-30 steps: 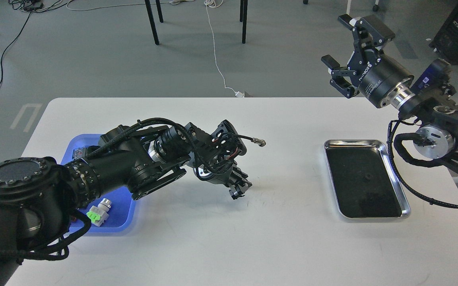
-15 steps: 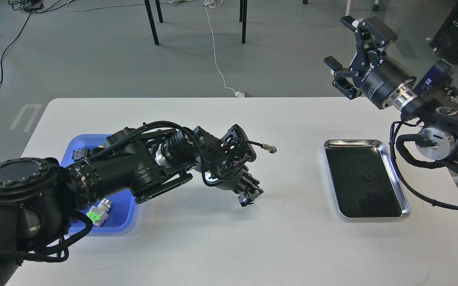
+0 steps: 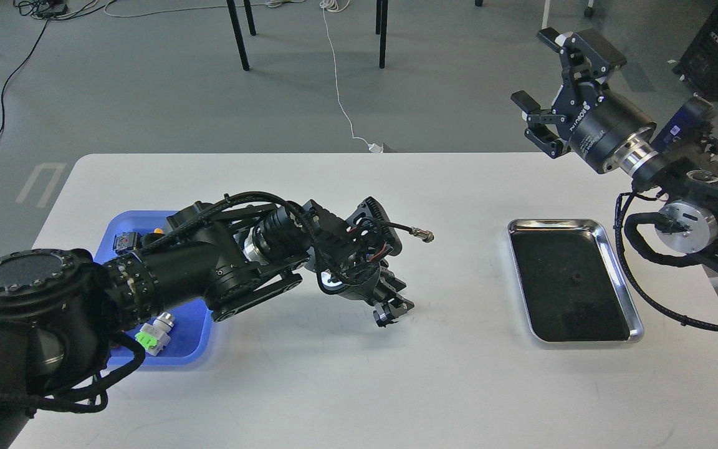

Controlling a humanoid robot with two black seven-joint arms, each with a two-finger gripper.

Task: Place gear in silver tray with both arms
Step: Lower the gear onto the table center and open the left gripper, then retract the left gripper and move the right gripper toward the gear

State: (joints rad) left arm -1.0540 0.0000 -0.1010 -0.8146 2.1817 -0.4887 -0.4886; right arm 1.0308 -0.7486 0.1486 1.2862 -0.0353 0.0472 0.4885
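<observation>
The silver tray (image 3: 637, 324) lies on the white table at the right, with a dark reflective bottom. A tiny dark speck (image 3: 576, 276) sits on that bottom; it is too small to tell what it is. No gear shows plainly anywhere. My left gripper (image 3: 391, 310) points down close above the table's middle, well left of the tray. It is dark and its fingers cannot be told apart, so anything it may hold is hidden. My right gripper (image 3: 536, 67) is open and empty, raised high behind the tray's far edge.
A blue plastic tray (image 3: 175, 352) of parts lies at the left, mostly under my left arm, with a white and green part (image 3: 153, 335) in it. A cable plug (image 3: 425, 235) sticks out from my left wrist. Chair legs and cables are on the floor beyond the table.
My left gripper has moved right toward the table's middle. My right gripper has shifted a little to the right and stays open.
</observation>
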